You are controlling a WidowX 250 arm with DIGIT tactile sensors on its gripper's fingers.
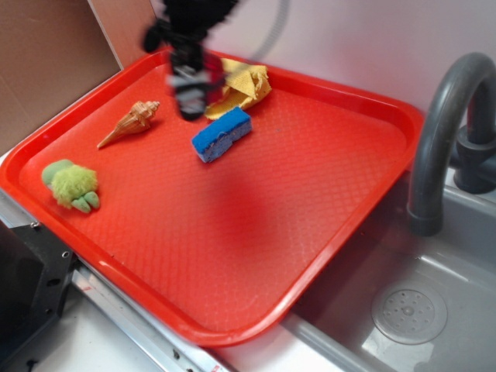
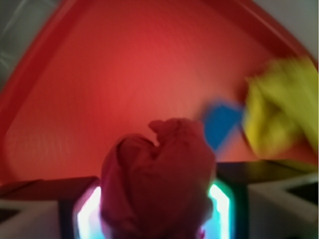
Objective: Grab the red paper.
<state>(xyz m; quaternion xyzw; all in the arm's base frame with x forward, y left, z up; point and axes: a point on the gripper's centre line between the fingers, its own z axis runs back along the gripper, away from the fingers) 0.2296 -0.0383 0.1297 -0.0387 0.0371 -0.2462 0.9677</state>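
Wrist view: red paper (image 2: 157, 179) sits clamped between the jaws, above the tray (image 2: 124, 64).
Crumpled, light and soft, it should squash rather than slip; gripping across its bulk suits it. Only the exterior view shows the raised, blurred gripper (image 1: 188, 97) near the sponge (image 1: 222, 134) and cloth (image 1: 242, 84), partly hiding the paper.

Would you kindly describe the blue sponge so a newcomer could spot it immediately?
Find the large red tray beside the sink. Near its far edge, the blue sponge lies just in front of the crumpled yellow cloth. It is the only blue, block-shaped item there.
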